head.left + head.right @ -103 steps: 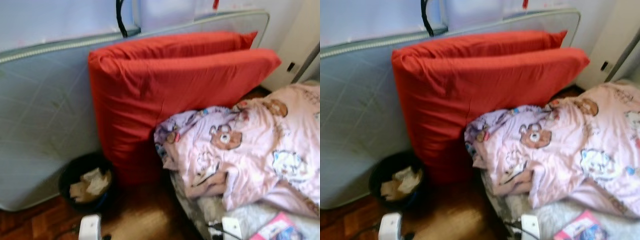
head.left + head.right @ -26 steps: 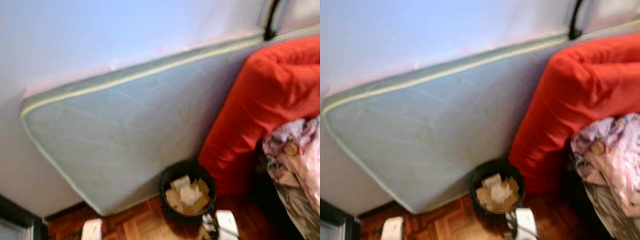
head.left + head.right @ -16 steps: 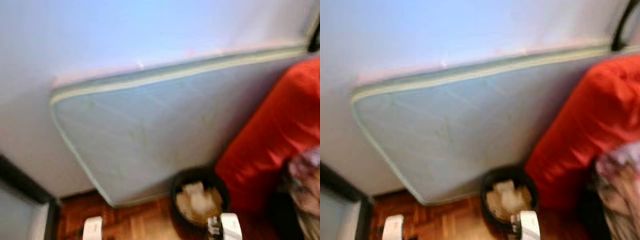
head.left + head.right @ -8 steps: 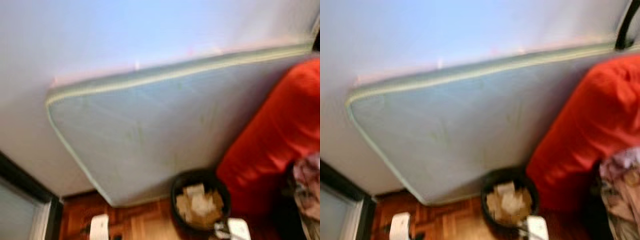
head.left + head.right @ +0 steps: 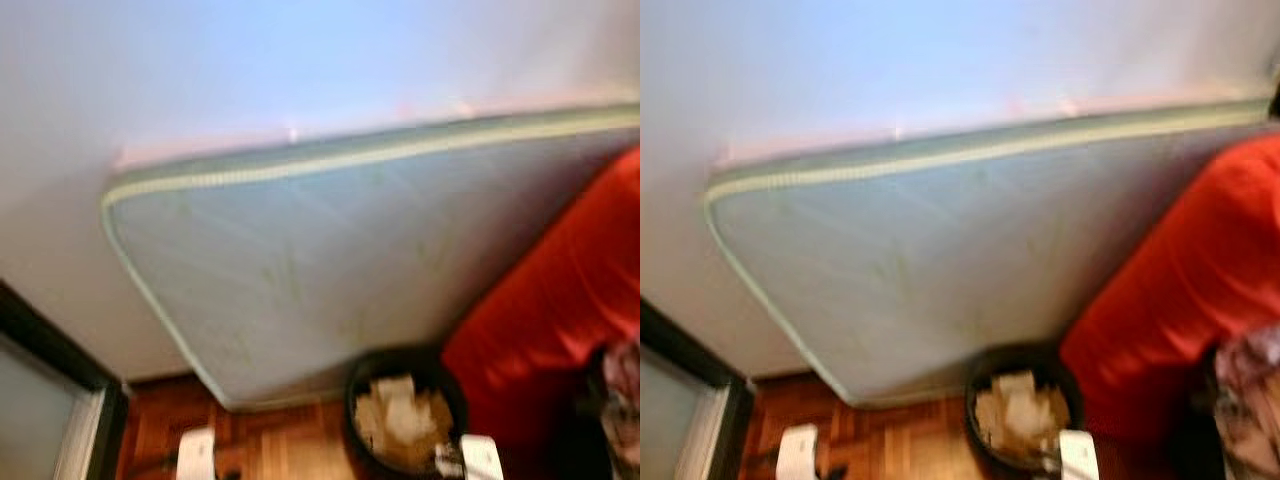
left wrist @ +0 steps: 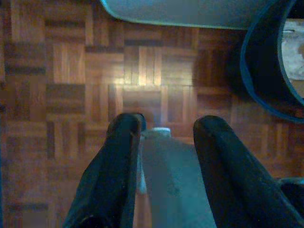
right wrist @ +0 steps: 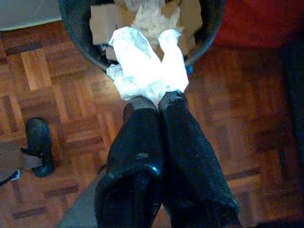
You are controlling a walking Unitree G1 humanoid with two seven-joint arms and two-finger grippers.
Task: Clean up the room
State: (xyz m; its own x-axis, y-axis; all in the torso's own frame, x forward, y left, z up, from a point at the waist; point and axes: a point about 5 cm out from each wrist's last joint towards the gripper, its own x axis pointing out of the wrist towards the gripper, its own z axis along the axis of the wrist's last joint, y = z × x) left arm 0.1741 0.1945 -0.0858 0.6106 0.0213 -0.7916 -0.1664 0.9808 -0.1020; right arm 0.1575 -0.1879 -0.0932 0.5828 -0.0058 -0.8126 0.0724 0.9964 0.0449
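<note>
A black waste bin (image 5: 354,402) holding cardboard scraps and paper stands on the parquet floor, against a leaning pale blue mattress (image 5: 320,260). In the right wrist view my right gripper (image 7: 159,99) is shut on a crumpled white tissue (image 7: 142,66). The tissue hangs just at the near rim of the bin (image 7: 71,21), partly over the floor. My left gripper (image 6: 168,123) is open with nothing between its fingers, low over the parquet beside the bin (image 6: 259,71).
A big red cushion (image 5: 560,320) leans to the right of the bin, with pink bedding (image 5: 1250,400) at the right edge. A dark door frame (image 5: 60,365) is at the left. A black finger of my left gripper shows near my right gripper.
The head view has swung left, away from the bed and pink bedding, toward the mattress corner and door frame. The bin and mattress themselves have not moved.
</note>
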